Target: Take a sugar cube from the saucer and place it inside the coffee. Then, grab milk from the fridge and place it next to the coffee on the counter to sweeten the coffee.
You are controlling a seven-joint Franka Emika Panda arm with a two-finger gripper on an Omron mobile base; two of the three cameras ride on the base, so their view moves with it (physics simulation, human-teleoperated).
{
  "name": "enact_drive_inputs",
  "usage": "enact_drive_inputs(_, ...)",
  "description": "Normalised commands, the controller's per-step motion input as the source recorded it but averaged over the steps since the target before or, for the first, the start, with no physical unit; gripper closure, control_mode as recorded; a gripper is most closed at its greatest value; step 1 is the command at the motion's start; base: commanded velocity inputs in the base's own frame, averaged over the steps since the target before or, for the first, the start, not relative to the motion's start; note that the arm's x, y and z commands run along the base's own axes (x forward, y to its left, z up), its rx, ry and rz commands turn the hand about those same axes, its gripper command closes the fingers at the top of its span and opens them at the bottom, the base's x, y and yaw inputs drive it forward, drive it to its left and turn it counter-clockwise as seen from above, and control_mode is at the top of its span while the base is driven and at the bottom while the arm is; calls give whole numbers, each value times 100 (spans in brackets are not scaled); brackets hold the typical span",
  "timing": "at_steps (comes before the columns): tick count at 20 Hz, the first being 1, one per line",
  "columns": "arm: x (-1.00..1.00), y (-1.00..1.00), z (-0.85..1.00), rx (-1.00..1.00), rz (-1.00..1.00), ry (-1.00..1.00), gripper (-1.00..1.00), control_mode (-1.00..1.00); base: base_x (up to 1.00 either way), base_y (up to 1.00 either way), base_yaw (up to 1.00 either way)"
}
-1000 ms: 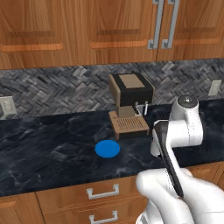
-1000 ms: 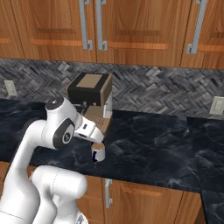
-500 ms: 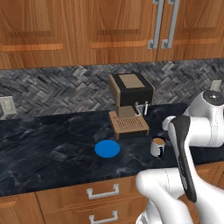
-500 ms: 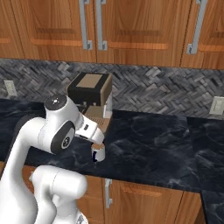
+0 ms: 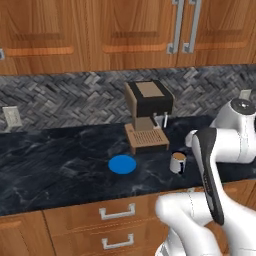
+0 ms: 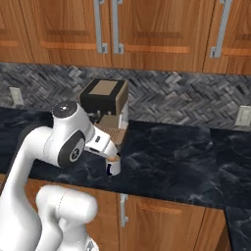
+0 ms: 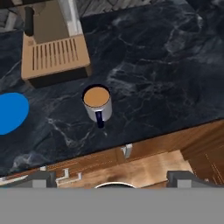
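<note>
The coffee (image 7: pixel 97 101), a white mug with a dark handle and brown liquid, stands on the black counter (image 7: pixel 157 74) near its front edge. In the base views the coffee (image 5: pixel 177 162) (image 6: pixel 113 164) sits just right of the blue saucer (image 5: pixel 122 164) (image 7: pixel 9 112), whose top is bare. My gripper (image 7: pixel 113 178) hangs above and in front of the mug, open, its fingertips (image 7: pixel 43 177) wide apart with nothing between them. The sugar cube is hidden, and the milk and the fridge are out of view.
A brown-and-black coffee machine (image 5: pixel 148 116) (image 6: pixel 104 105) stands behind the mug, its drip tray (image 7: pixel 56 57) close to it. Wooden drawers with silver handles (image 5: pixel 117 212) run under the counter and wooden wall cabinets (image 5: pixel 125 30) hang above. My white arm (image 6: pixel 54 147) rises beside the mug.
The arm has swung back and to the right in the left base view, uncovering the mug. The gripper has stayed open. Mug and saucer have not moved.
</note>
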Motion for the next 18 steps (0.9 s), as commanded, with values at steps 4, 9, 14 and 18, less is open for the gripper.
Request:
enact_drive_inputs(4,0,0,0,0,0,0,-100,100,-100,46,38)
enact_drive_inputs(9,0,0,0,0,0,0,-100,100,-45,44,79)
enact_drive_inputs(14,0,0,0,0,0,0,-100,100,-13,17,100)
enact_drive_inputs(18,0,0,0,0,0,0,-100,100,0,10,99)
